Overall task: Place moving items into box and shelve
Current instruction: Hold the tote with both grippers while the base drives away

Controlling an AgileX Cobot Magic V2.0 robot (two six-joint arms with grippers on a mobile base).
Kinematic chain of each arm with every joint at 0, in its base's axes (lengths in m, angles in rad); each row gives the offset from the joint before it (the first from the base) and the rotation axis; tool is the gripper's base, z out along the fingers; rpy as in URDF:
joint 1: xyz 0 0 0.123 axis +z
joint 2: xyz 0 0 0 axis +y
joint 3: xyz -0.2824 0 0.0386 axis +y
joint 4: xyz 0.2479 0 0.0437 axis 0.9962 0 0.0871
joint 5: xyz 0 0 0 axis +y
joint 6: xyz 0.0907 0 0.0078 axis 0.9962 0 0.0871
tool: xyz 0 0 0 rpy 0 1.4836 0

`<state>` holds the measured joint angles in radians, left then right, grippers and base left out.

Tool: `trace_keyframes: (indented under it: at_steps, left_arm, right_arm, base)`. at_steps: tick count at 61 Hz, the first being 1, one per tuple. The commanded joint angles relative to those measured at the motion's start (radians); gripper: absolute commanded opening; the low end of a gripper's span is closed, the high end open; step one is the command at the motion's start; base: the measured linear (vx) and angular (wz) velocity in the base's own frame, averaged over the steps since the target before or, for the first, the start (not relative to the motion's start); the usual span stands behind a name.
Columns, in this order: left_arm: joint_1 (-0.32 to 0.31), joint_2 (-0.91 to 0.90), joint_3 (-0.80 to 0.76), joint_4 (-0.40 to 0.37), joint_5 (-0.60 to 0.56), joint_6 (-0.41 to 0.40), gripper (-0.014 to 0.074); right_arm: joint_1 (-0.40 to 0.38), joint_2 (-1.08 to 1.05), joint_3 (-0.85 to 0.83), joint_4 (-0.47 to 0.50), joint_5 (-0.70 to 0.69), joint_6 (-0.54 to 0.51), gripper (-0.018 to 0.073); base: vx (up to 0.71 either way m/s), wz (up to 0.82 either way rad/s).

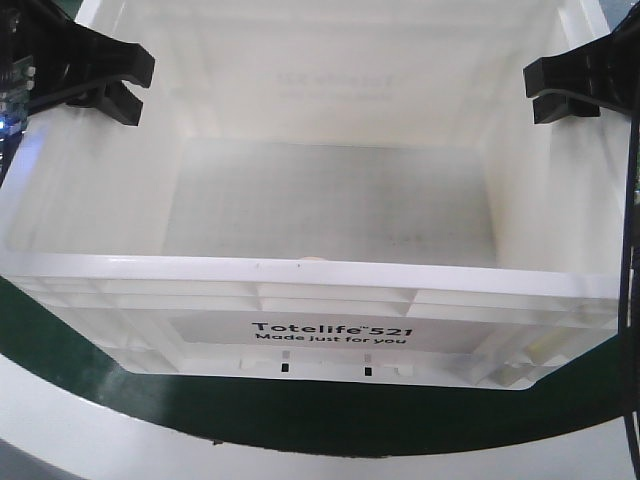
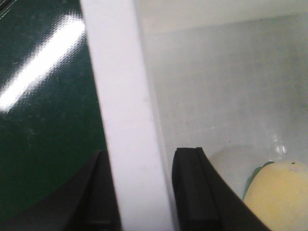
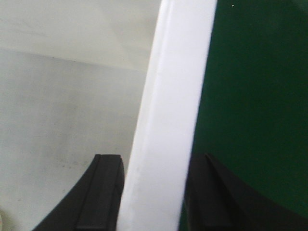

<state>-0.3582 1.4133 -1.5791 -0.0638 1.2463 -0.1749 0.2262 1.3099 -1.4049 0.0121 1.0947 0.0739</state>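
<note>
Dark green table (image 2: 43, 120) with a glossy streak of light fills the ground beside the box, and the same green shows beyond its other side wall in the right wrist view.

At the left pincer (image 2: 144, 153), the two black fingers straddle the box's left side rim. The outer finger (image 2: 96, 202) sits over the green and the inner finger (image 2: 190, 192) is inside the box. Both lie flush against the white band, so the pincer is closed on the rim, open only as wide as the rim is thick. The right pincer (image 3: 155, 158) grips the opposite side rim in the same way, with one finger inside and one outside, both pressed to the plastic.

Just beside the left pincer's inner finger, on the box floor, lies a pale ball (image 2: 226, 161), partly hidden behind that finger. A yellow ball (image 2: 281, 197) with a green patch on its left edge lies close against it, nearer the lower right corner of that view.

From the front, the box (image 1: 330, 290) is a large white crate with a ribbed rim, its long side facing the camera and a black pincer at each short side. Black print (image 1: 330, 333) on the near wall reads "Totelife 521" and, under it, "Made just for you". Fainter lettering on the far inner wall is too washed out to read.
</note>
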Motion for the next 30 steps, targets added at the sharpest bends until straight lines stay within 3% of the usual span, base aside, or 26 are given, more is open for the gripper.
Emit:
trace_keyframes:
  at_steps: [1, 30]
  left_arm:
    - [-0.009, -0.055, -0.051, -0.063, -0.099, 0.014, -0.0004]
    - [-0.009, -0.055, -0.051, -0.063, -0.099, 0.014, -0.0004]
  right_arm:
    - [0.001, -0.035, -0.044, -0.007, -0.109, 0.016, -0.0006]
    - [0.001, -0.035, -0.044, -0.007, -0.109, 0.016, -0.0006]
  base:
    - [-0.05, 0.03]
    - [-0.11, 0.07]
